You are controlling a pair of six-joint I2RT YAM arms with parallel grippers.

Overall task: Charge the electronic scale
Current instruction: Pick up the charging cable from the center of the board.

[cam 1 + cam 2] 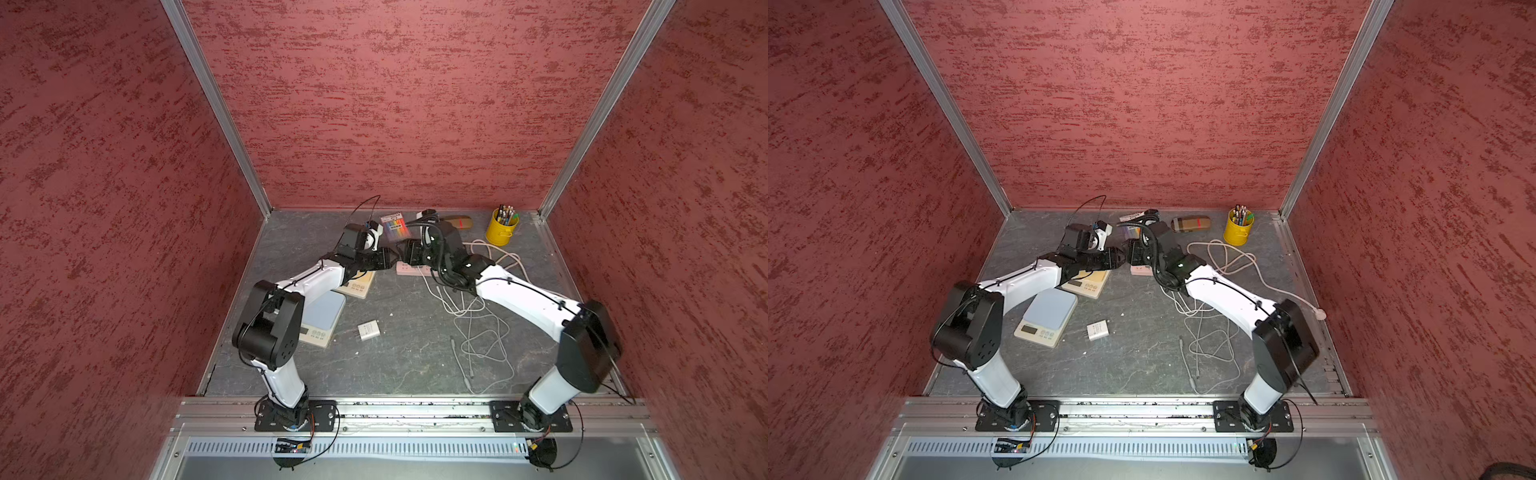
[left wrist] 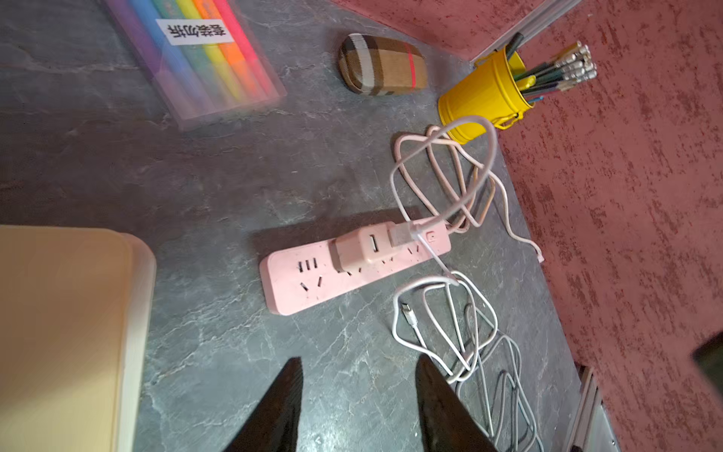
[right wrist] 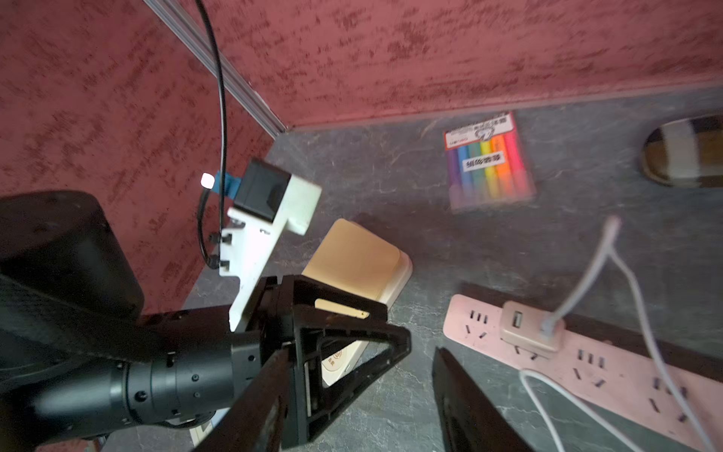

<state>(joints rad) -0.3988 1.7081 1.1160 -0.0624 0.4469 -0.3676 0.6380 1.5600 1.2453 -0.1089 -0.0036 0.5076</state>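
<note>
Electronic scales counted: two, both on the tabletop [image 1: 395,365], left of centre. Blue-topped scale [image 1: 1050,307] nearer the front rail, partly under the left forearm. Tan-topped scale [image 1: 1090,284] just beyond it; contact between the two not determinable. Long axis of each running from the front toward the back wall, slanted rightward. Display-and-button end of each pointing toward the front rail.

Power strips: one, pink power strip [image 2: 305,281], near the tan-topped scale's right side, apart from it.

Charger adapters: two. Plugged adapter [image 2: 360,248] seated in the strip, with a white cable [image 3: 579,281] in one USB port. Loose white adapter [image 1: 369,331] lying flat, just right of the blue-topped scale.

Free cable plug [image 2: 409,313] lying on the tabletop beside the strip, amid a white tangle; number of separate leads not determinable.

Left gripper [image 2: 358,364]: fingers moderately apart, gripping nothing, above bare tabletop between tan-topped scale and strip.

Right gripper [image 3: 362,352]: fingers likewise apart and empty, tips almost meeting the left gripper's.

Along the back: one highlighter pack [image 2: 203,66], one plaid case [image 2: 381,64], one yellow pail [image 1: 500,232] of pencils.
</note>
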